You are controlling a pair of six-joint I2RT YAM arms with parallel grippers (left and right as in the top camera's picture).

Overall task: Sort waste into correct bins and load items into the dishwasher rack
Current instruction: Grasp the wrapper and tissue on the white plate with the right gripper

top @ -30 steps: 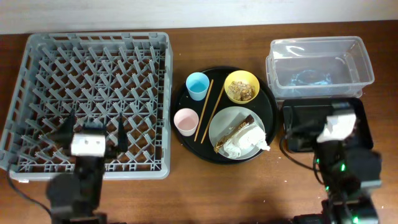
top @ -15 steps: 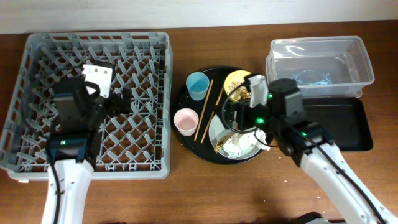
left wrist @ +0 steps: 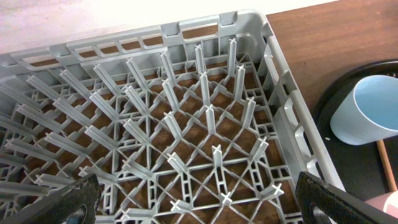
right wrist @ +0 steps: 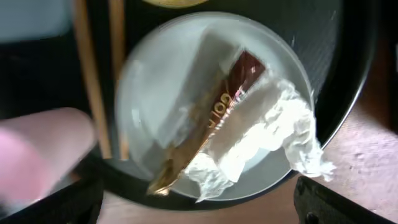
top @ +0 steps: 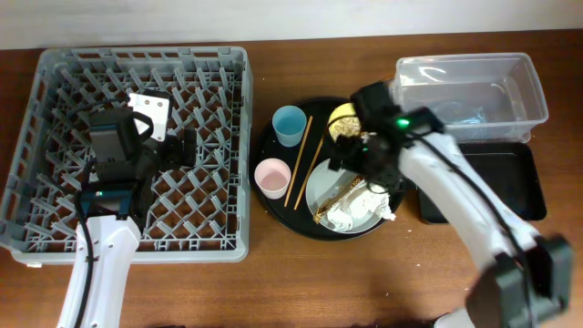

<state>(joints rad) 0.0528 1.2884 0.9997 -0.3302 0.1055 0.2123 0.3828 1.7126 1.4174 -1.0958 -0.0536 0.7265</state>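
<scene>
The grey dishwasher rack (top: 55,82) fills the left side and has nothing in it; it also shows in the left wrist view (left wrist: 186,28). My left gripper (top: 187,148) hovers open over its right half (left wrist: 199,205). The round black tray (top: 301,223) holds the light-blue cup (top: 290,125), pink cup (top: 272,177), chopsticks (top: 301,164), the yellow bowl (top: 339,114) with food scraps, and the plate (top: 323,187). The gold-brown wrapper (right wrist: 205,118) and the white napkin (right wrist: 267,134) lie on the plate (right wrist: 155,81). My right gripper (right wrist: 199,205) is open above them and partly hides the bowl.
The clear tub (top: 465,61) stands at the back right, with the shallow black tray (top: 510,182) in front of it. The blue cup (left wrist: 367,109) sits just right of the rack wall. The pink cup (right wrist: 37,149) is blurred at the left of the right wrist view.
Both arms have moved in and down from the table's front edge. The left gripper now hangs over the rack; the right arm has swung left from the black tray to above the plate.
</scene>
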